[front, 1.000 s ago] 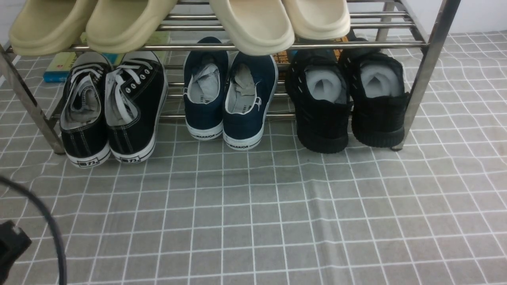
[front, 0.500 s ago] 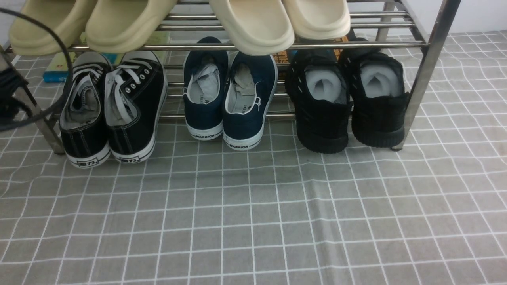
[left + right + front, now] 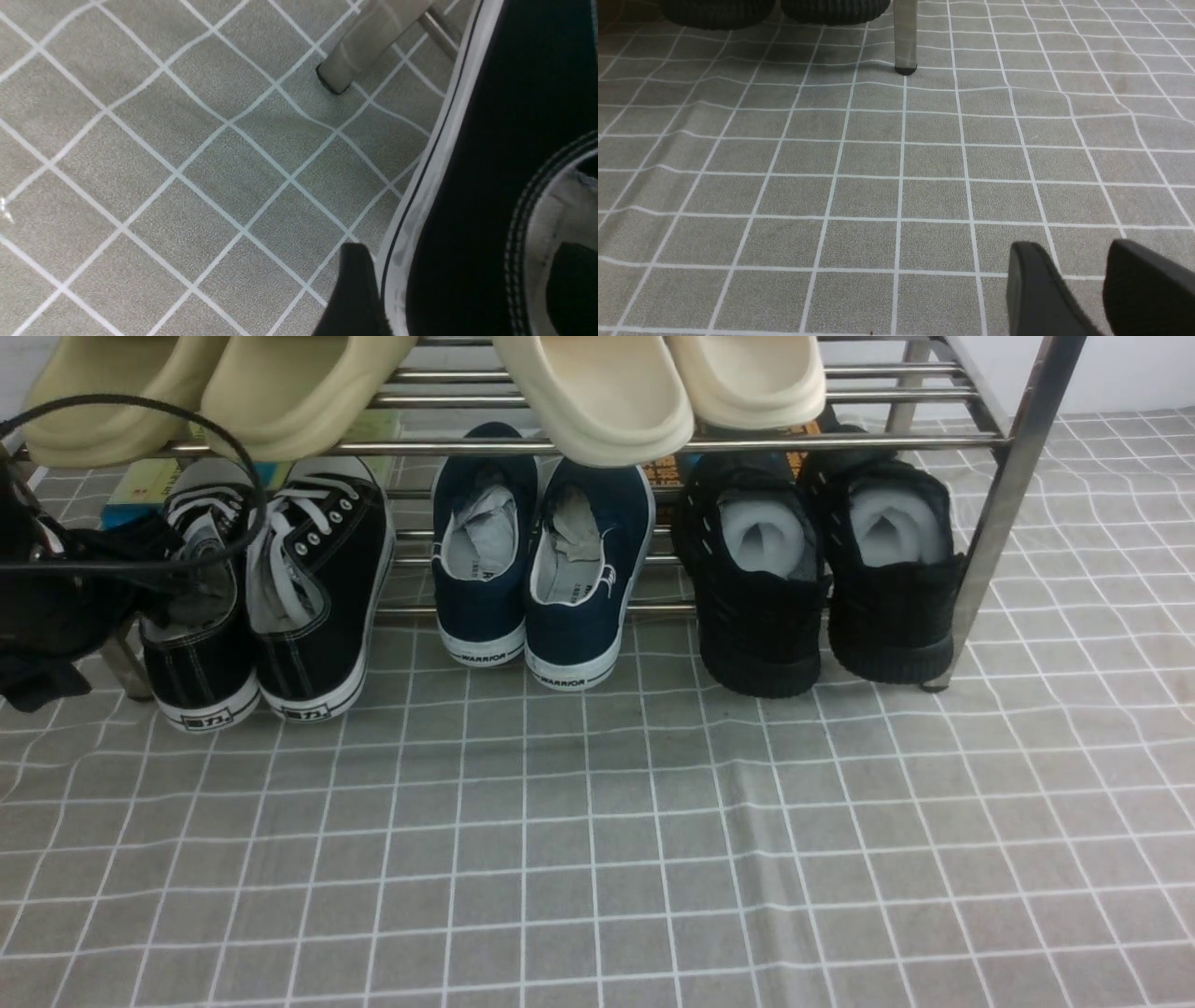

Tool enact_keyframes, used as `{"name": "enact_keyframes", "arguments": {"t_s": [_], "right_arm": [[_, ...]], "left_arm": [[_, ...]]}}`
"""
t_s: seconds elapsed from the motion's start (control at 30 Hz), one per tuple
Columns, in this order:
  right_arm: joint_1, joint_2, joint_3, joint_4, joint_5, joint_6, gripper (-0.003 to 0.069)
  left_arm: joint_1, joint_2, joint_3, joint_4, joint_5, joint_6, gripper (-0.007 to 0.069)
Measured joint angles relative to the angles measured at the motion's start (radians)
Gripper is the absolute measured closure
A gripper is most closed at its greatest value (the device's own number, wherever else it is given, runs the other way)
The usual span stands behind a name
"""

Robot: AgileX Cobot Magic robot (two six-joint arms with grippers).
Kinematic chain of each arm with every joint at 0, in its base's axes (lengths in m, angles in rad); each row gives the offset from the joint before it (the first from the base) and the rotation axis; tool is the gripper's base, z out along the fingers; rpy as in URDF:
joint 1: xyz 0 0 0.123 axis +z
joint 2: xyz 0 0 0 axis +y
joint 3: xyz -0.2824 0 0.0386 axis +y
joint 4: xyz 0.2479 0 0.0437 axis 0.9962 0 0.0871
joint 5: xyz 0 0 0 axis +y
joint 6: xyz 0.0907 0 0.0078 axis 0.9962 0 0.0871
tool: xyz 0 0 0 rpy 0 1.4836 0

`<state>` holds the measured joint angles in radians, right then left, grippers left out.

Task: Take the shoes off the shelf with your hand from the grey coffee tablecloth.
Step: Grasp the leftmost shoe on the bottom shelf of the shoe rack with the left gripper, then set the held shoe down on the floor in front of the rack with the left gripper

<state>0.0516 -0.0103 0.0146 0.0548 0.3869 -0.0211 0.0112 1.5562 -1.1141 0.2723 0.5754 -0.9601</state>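
Note:
The shoes (image 3: 280,597), black canvas sneakers with white laces, stand on the lower tier of the shelf (image 3: 990,523) at its left end, heels out over the grey coffee tablecloth (image 3: 597,840). My left gripper (image 3: 163,569), the hand with a looping black cable, is at the left shoe (image 3: 201,663). In the left wrist view it (image 3: 462,261) is open, straddling that shoe's side wall (image 3: 472,186), one finger outside, one inside the opening. My right gripper (image 3: 1083,261) hovers low over bare cloth, fingers narrowly apart and empty.
A navy slip-on pair (image 3: 537,560) and an all-black knit pair (image 3: 822,569) share the lower tier. Beige slippers (image 3: 597,392) overhang from the top tier. Books (image 3: 140,490) lie behind the rack. Shelf legs (image 3: 359,46) (image 3: 906,42) stand near each gripper.
My left gripper has come up from the bottom left corner to the left sneaker, and its jaws have opened. The shoes have not moved.

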Motion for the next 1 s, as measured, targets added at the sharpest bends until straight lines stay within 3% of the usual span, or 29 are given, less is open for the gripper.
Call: {"name": "enact_keyframes", "arguments": {"t_s": [0.13, 0.2, 0.43, 0.63, 0.8, 1.0], "right_arm": [[0.000, 0.000, 0.000, 0.000, 0.000, 0.000, 0.0420], [0.000, 0.000, 0.000, 0.000, 0.000, 0.000, 0.0420], [0.000, 0.000, 0.000, 0.000, 0.000, 0.000, 0.0420], [0.000, 0.000, 0.000, 0.000, 0.000, 0.000, 0.0420], [0.000, 0.000, 0.000, 0.000, 0.000, 0.000, 0.0420], [0.000, 0.000, 0.000, 0.000, 0.000, 0.000, 0.0420]], "left_arm": [[0.000, 0.038, 0.000, -0.001, -0.031, 0.000, 0.0097], [0.000, 0.062, 0.000, -0.002, -0.048, 0.000, 0.0151], [0.000, 0.070, -0.002, 0.003, -0.057, 0.001, 0.0575], [0.009, -0.006, -0.002, 0.033, 0.096, 0.029, 0.0603], [0.060, -0.143, 0.004, -0.008, 0.349, 0.173, 0.0603], [0.066, -0.200, 0.090, -0.041, 0.372, 0.225, 0.0602]]}}
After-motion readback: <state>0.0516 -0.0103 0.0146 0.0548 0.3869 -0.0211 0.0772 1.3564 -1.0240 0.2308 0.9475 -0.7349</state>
